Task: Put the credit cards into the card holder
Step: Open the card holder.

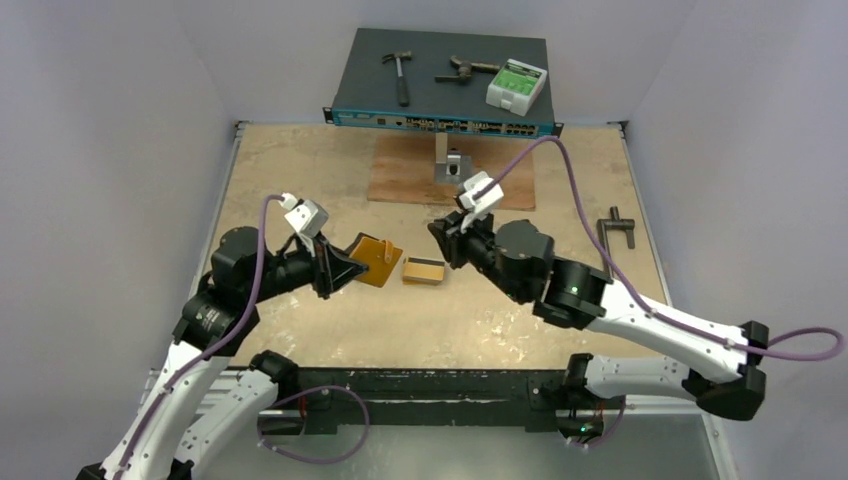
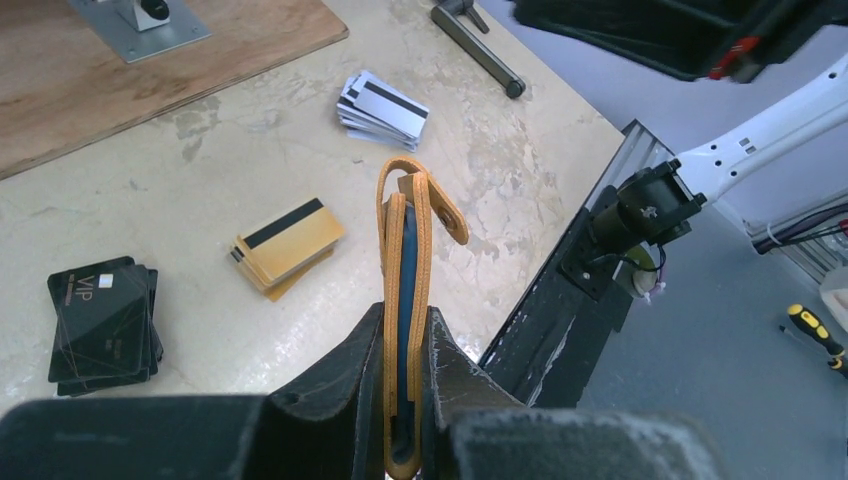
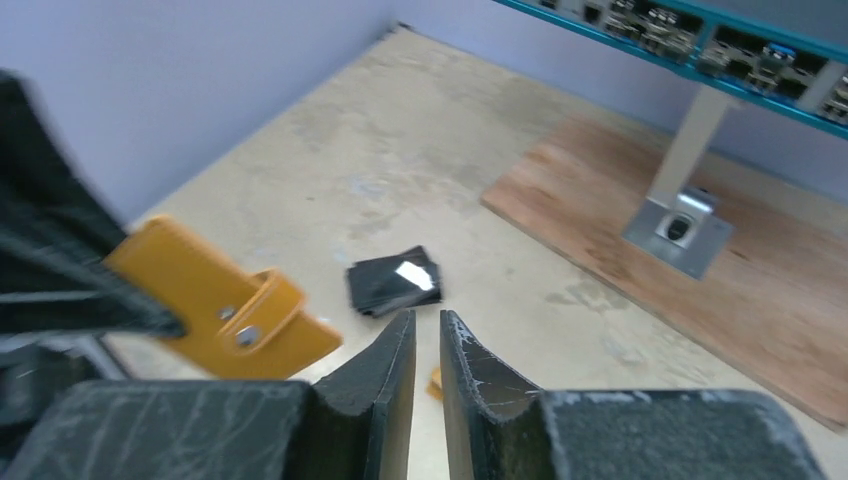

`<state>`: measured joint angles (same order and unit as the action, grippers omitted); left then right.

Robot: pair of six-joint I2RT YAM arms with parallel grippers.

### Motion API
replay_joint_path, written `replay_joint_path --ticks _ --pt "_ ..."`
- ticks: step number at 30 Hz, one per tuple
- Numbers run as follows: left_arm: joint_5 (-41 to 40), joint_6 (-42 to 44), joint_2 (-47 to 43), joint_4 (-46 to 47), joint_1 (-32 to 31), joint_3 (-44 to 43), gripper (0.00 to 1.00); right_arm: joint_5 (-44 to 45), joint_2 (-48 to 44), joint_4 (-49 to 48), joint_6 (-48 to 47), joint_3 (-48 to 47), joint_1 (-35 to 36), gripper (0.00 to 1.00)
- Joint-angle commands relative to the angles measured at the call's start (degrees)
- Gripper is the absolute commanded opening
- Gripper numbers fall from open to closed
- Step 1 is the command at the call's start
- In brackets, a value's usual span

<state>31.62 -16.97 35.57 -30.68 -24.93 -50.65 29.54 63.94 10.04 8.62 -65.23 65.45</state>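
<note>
Your left gripper (image 2: 405,322) is clamped tight on the orange leather-like bifold card holder (image 2: 404,225), gripping it by its near end, with the holder standing edge-on between the jaws and raised above the tan tabletop (image 1: 300,170). The holder is folded nearly flat. Only a blue-grey lining shows in the slit, and you cannot tell whether any card sits inside. Its snap tab hangs loose, curling off the far end. On the table just right of the holder lies a small stack of yellow-orange credit cards (image 1: 424,270), black stripe up. Your right gripper (image 3: 427,325) hovers high above the table, its jaws parted by only a narrow slit, with nothing between them and touching nothing. Seen from the wrists, a stack of black cards (image 3: 395,282) and a fanned stack of silver-grey cards (image 2: 383,105) also lie flat on the table, each well apart from the holder.
</note>
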Motion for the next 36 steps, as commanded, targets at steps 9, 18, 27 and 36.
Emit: replay_joint_path --ticks 9,18,27,36 --pt "1.1 2.7 1.6 4.6 -0.6 0.9 0.0 -10.8 8.9 7.2 -2.2 -12.7 6.7 0.78" --pt "2.8 3.0 0.8 3.6 -0.6 0.5 0.0 -0.4 14.0 11.4 -3.7 -15.6 8.6 0.73" --pt "6.3 3.0 0.2 3.4 -1.3 1.0 0.0 2.3 14.7 13.2 -6.1 -16.8 8.5 0.56" --pt "10.8 4.3 0.2 1.9 -1.9 0.6 0.0 -6.1 12.3 15.5 -8.3 -17.5 4.9 0.18"
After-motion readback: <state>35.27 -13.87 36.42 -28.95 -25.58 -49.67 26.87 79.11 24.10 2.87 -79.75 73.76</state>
